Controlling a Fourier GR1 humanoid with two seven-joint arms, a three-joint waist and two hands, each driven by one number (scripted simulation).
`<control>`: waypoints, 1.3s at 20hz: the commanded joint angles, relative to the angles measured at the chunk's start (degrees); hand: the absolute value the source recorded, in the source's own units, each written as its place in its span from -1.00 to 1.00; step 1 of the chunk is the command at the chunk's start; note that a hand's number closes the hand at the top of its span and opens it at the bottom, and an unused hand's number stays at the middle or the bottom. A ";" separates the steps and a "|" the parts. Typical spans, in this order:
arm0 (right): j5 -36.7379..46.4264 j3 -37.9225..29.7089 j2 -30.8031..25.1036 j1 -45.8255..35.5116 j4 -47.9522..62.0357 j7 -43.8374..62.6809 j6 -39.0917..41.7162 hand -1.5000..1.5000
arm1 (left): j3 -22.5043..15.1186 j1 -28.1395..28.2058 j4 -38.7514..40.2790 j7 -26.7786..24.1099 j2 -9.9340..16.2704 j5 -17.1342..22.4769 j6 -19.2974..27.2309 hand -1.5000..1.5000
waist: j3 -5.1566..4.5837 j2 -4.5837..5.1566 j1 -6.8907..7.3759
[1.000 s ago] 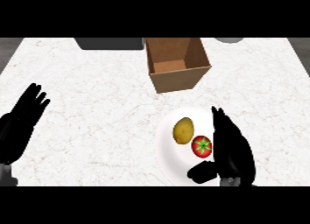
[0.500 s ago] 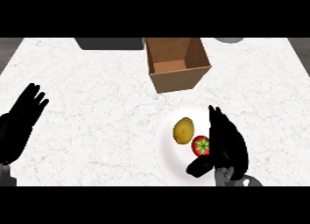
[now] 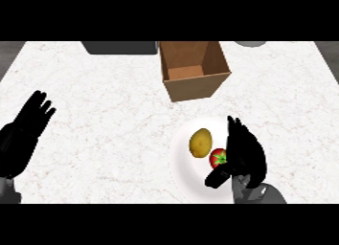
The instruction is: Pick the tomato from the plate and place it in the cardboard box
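From the head view, the white plate sits on the pale marbled counter, near its front edge and a little right of middle. On the plate lie two things: a yellowish oval potato toward the plate's centre, and the tomato just to the right of it, red with a green stalk. The right hand is over the right side of the plate, its fingers stretched forward and roughly straight along the tomato's right flank, the thumb reaching in below the tomato; whether anything actually touches the tomato I cannot tell. The tomato is not lifted and nothing curls round it.

Beyond the plate, toward the far edge of the counter, stands the cardboard box, open at the top and slightly turned. A strip of bare counter separates it from the plate's far rim. To the left of the plate a wide stretch of counter lies open as far as the left hand, which rests near the counter's left edge with fingers straight. A dark grey block sits behind the box's left side, at the far edge.
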 commanded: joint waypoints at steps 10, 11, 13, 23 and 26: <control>-2.04 4.70 0.74 -0.26 8.34 7.84 -4.17 -1.00 | 2.66 -1.12 -0.89 2.52 0.23 0.01 -1.38 0.00 | 0.03 0.01 0.07; -1.94 1.69 0.74 0.07 7.01 7.83 -1.36 -1.00 | 1.11 -0.90 -1.77 3.40 -1.10 -1.06 -0.07 0.00 | 0.03 -0.02 -0.11; -1.65 2.03 0.74 -0.92 10.64 5.33 -4.55 -1.00 | 0.84 -0.08 -1.22 1.79 -2.66 -1.95 -0.13 0.00 | 0.02 0.01 -0.01; -0.61 3.66 0.74 3.70 5.36 5.78 -3.53 -1.00 | 3.76 -0.32 0.31 -0.16 -2.29 -2.39 -3.48 0.00 | 0.01 -0.05 -0.19; 2.74 -0.03 0.74 0.94 13.17 -0.86 -6.36 1.00 | 4.69 -0.99 0.80 0.48 -2.11 -1.94 -4.33 0.00 | 0.02 0.01 -0.09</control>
